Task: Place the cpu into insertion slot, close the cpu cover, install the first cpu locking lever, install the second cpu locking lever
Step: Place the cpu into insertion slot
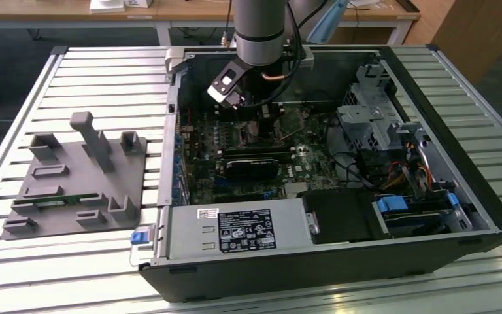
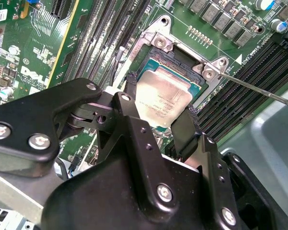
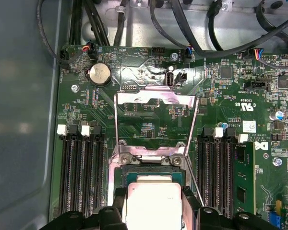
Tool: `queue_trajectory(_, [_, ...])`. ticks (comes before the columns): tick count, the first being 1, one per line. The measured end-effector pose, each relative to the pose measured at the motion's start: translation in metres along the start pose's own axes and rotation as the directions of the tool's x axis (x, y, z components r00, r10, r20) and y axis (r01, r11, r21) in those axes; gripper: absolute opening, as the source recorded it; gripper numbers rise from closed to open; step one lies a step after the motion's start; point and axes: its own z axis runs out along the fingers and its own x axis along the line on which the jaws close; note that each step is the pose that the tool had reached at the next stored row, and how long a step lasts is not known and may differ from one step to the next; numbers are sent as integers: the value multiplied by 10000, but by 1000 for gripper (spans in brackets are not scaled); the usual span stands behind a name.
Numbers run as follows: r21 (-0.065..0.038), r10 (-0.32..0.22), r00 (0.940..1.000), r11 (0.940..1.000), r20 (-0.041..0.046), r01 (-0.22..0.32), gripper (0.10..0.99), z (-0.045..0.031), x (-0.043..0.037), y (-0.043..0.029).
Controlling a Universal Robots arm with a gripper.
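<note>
In the exterior view, reaching down with the gripper (image 1: 267, 127) into one open computer case (image 1: 338, 278) lying on a slatted table (image 1: 102, 281). Hanging just behind one black card (image 1: 253, 163), with one grey holder tray (image 1: 76, 176) lying well apart at the exterior view's left and one power box (image 1: 233, 232) wearing a white-and-black label, its print too small for reading. In the second wrist view, coming in close: pinching the chip (image 2: 168, 91) with the gripper (image 2: 159, 104), two black fingers (image 2: 185, 132) standing a chip's width apart and pressing on two opposite edges. Holding it right over the socket (image 2: 176, 57), seated or just above being impossible to tell. Also catching one thin metal lever (image 2: 259, 88) sticking out beside the socket. In the first wrist view, adding the cover (image 3: 156, 98) standing swung open beyond the socket (image 3: 153, 171), the green board showing through its window. Framing the chip (image 3: 153, 206) inside the gripper (image 3: 154, 197). Counting one coin battery (image 3: 99, 74) and four white latches (image 3: 61, 129) at the ends of the long memory slots (image 3: 81, 177) flanking the socket.
</note>
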Motion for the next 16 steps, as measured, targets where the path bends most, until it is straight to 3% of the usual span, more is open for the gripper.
queue_trajectory(10, [0,0,10000,10000,0,0,537,8,0,-11])
queue_trajectory(11, [-1,0,10000,10000,0,0,537,102,2,-20])
queue_trajectory(16, [0,-1,10000,10000,0,1,537,112,2,-21])
